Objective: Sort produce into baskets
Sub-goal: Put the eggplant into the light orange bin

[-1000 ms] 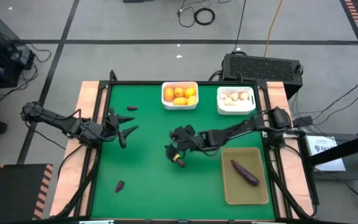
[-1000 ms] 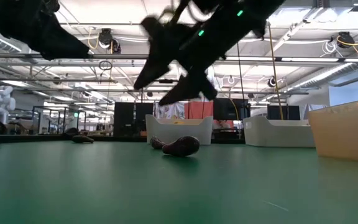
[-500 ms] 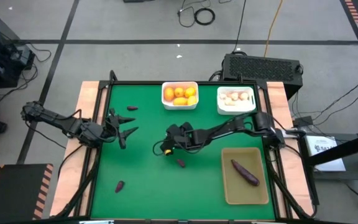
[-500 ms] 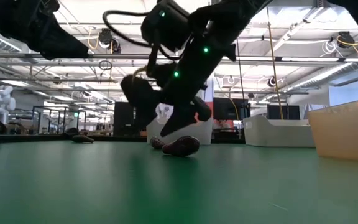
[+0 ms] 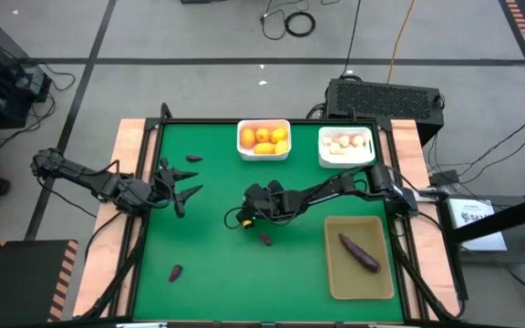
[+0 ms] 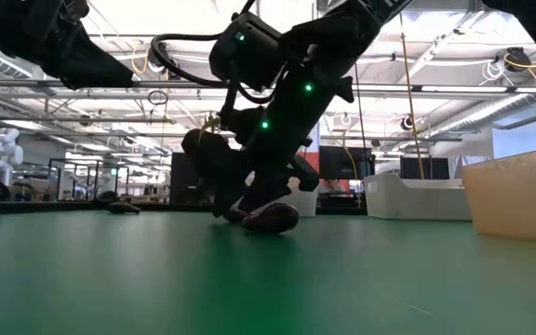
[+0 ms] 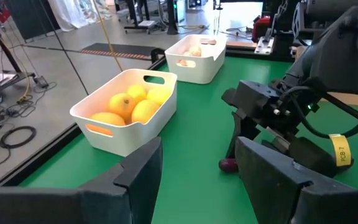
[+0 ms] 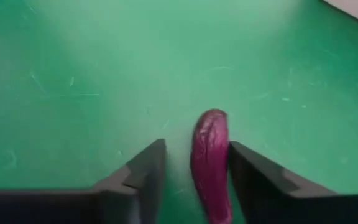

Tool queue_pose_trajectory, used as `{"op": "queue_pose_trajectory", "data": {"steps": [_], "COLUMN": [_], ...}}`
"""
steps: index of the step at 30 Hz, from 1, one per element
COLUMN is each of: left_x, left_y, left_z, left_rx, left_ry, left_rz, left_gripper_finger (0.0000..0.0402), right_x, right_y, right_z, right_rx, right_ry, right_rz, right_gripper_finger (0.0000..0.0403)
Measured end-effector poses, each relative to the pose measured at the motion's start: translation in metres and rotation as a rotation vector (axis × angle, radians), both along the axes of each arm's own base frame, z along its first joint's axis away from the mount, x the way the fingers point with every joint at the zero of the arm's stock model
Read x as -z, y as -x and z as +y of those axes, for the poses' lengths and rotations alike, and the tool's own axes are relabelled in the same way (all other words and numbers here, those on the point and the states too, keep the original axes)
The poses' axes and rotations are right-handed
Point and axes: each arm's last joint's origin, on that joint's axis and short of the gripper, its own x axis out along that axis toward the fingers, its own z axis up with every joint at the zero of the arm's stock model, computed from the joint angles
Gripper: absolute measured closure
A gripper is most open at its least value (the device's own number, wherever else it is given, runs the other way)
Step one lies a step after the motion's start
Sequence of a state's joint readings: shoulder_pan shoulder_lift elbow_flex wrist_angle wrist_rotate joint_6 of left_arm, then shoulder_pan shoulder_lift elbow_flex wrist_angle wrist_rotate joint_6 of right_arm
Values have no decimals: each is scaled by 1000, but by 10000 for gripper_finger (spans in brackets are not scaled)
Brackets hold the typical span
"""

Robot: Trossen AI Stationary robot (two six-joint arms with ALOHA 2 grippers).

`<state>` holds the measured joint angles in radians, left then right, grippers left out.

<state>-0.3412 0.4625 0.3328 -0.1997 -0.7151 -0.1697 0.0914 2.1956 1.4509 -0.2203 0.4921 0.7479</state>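
**Purple piece, mid-table: grasp in progress**

Right gripper (image 8: 191, 180) straddled the purple piece (image 8: 210, 162) on the mat; fingers apart, not clamped. Left gripper (image 7: 197, 180) waited parted near the left edge. Risk: the piece sat off-centre, so closing could squirt it sideways.

Right pincer (image 8: 191, 174) low, fingers parted

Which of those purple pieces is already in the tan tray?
The long purple piece, lying alone in the tan tray; the other, shorter ones lie loose on the green table.
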Motion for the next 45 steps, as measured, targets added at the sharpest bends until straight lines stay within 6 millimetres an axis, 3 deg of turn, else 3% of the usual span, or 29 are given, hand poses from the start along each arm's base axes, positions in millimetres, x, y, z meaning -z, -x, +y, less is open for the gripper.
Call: {"op": "queue_pose_trajectory", "data": {"steps": [8,14,18,23,29,38,45], "left_x": [0,0,0,-1,-1,-3,-3], "left_y": [0,0,0,0,0,-1,-1], "left_z": [0,0,0,0,0,0,0], "left_rx": [0,-2,-2,-2,-11,-10,-10], "left_ry": [1,5,6,8,9,17,16], "left_rz": [-1,-2,-2,-8,-16,-38,-38], "left_gripper_finger": [191,191,191,191,191,191,191], "right_x": [-9,-55,-89,-131,-165,-166,-148], "right_y": [5,15,38,79,130,194,217], "right_z": [0,9,21,39,63,109,125], "right_rx": [-29,-173,-300,-340,-316,-131,-11], "right_ry": [22,-70,-188,-204,-277,-324,-309], "right_rz": [44,19,81,174,289,577,650], "right_gripper_finger": [351,378,370,369,368,367,367]}}
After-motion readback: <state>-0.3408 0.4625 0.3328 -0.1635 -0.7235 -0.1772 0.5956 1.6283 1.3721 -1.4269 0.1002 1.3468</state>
